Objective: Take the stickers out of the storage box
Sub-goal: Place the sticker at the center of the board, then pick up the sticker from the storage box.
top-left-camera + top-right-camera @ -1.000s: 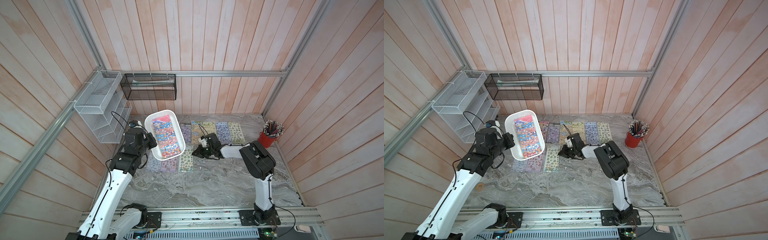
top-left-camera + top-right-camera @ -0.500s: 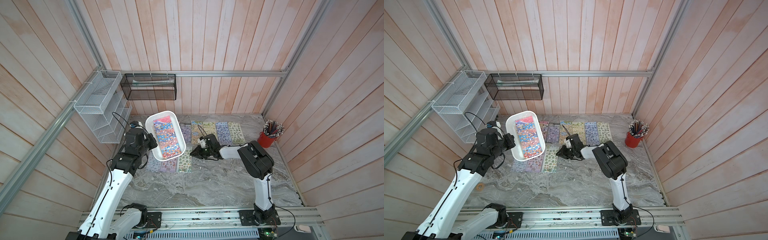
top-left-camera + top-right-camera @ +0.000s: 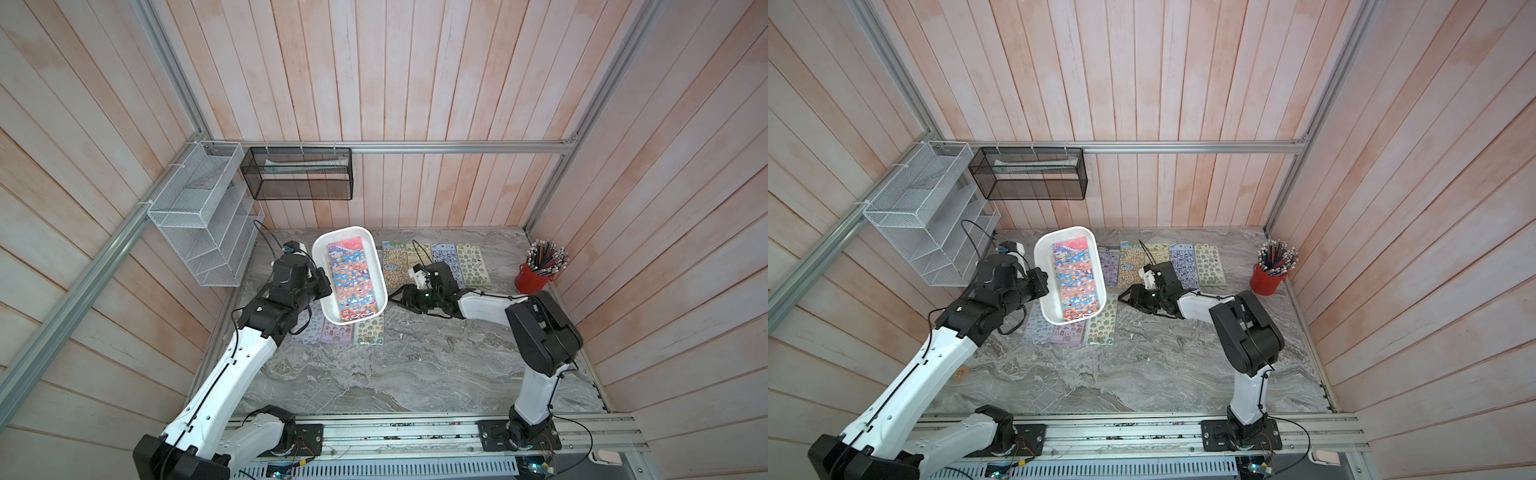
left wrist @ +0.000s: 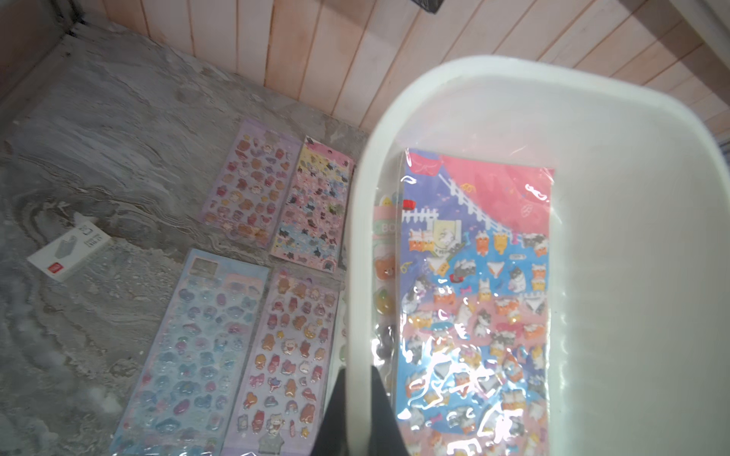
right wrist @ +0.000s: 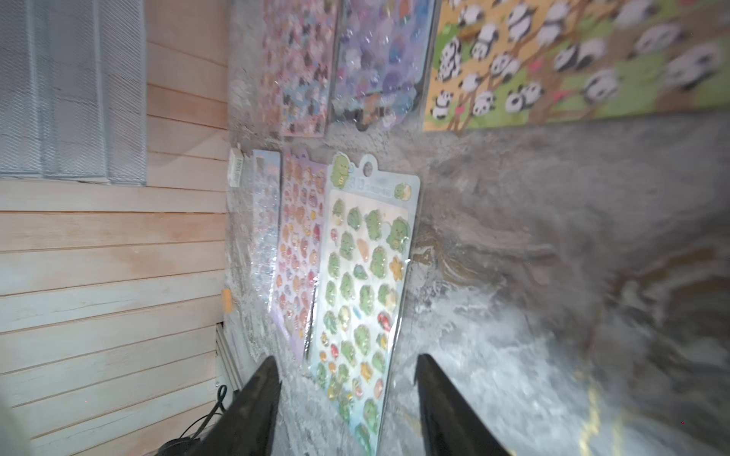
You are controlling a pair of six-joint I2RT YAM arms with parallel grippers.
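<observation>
the stickers (image 3: 351, 282) left to take lie flat in the box (image 3: 376, 266): a blue-and-pink cat sheet on top, with the edge of at least one more (image 4: 385, 276) showing under it along a wall; how many lie beneath i cannot tell. their long axis runs with the box's length, from the far wall toward the rail. the box is held up above the table (image 3: 415, 365), over sheets laid out in rows. the left gripper (image 4: 357, 410) is clamped on the long rim, one finger inside and one outside, so that arm is taken. the right gripper (image 5: 345, 359) has its jaws spread wide and grips nothing; it is low over the table at the end of the green sheet (image 5: 363, 276), just beside the box's near right corner. it looks the free and nearer arm; the cat sheet lies up and to its left, likely reached over the right rim. a red cup (image 3: 534, 280) of pencils stands well apart
</observation>
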